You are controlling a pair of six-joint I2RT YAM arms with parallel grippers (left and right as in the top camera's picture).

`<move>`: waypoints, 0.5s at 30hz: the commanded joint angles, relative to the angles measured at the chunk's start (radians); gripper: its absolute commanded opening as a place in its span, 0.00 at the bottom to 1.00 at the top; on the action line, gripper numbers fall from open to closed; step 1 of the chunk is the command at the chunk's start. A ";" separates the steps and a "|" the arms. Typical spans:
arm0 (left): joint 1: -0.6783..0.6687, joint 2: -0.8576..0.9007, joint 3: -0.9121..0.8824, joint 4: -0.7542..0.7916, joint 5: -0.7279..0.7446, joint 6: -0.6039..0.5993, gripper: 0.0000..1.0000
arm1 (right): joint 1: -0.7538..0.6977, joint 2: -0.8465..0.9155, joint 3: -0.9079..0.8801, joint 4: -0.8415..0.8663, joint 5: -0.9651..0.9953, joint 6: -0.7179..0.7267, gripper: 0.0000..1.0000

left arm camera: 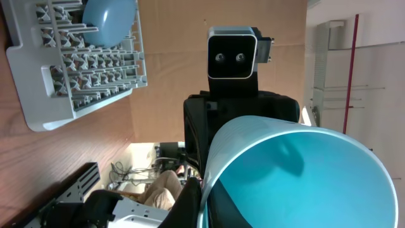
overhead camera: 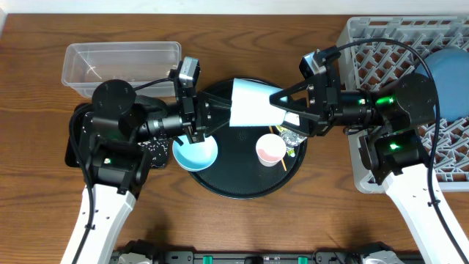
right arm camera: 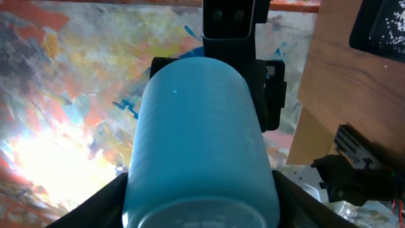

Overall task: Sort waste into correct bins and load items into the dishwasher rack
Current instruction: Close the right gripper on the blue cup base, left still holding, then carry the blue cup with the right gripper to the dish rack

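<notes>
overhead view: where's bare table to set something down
Free: the table between tub and rack, beyond the round tray, and the strip in front of the tray between the arms. Crowded: the tray, with bowl, pink cup, wrappers, and left gripper and right gripper at the blue cup.

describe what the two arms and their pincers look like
The left arm and right arm match: white lower links, round black joints with green lights, black cables, a small grey camera at each wrist. The left pincer and right pincer are black, slim and angular.
</notes>
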 commanded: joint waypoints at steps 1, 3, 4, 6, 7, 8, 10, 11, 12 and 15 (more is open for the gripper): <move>-0.005 0.003 0.012 0.012 0.020 -0.002 0.06 | 0.027 0.000 0.003 0.000 -0.011 0.003 0.54; -0.005 0.003 0.012 0.012 0.021 -0.002 0.06 | 0.027 0.000 0.003 0.000 -0.007 0.003 0.52; -0.005 0.003 0.012 0.012 0.023 -0.002 0.06 | 0.027 0.000 0.003 0.000 -0.007 0.003 0.51; -0.005 0.003 0.012 0.012 0.029 -0.002 0.06 | 0.027 0.000 0.003 0.001 -0.006 0.002 0.51; -0.005 0.003 0.012 0.012 0.034 -0.002 0.06 | 0.027 0.000 0.003 0.002 -0.003 -0.004 0.50; -0.005 0.003 0.012 0.012 0.039 -0.002 0.07 | 0.027 0.000 0.003 0.005 0.000 -0.008 0.49; -0.005 0.003 0.012 0.012 0.046 -0.002 0.07 | 0.027 0.000 0.003 0.008 0.001 -0.016 0.48; -0.005 0.003 0.012 0.012 0.049 -0.002 0.07 | 0.027 0.000 0.003 0.008 0.001 -0.016 0.48; -0.005 0.002 0.012 0.012 0.051 -0.002 0.08 | 0.027 0.000 0.003 0.008 0.002 -0.016 0.47; -0.005 0.002 0.012 0.013 0.066 -0.002 0.17 | 0.027 0.000 0.003 0.008 0.013 -0.027 0.44</move>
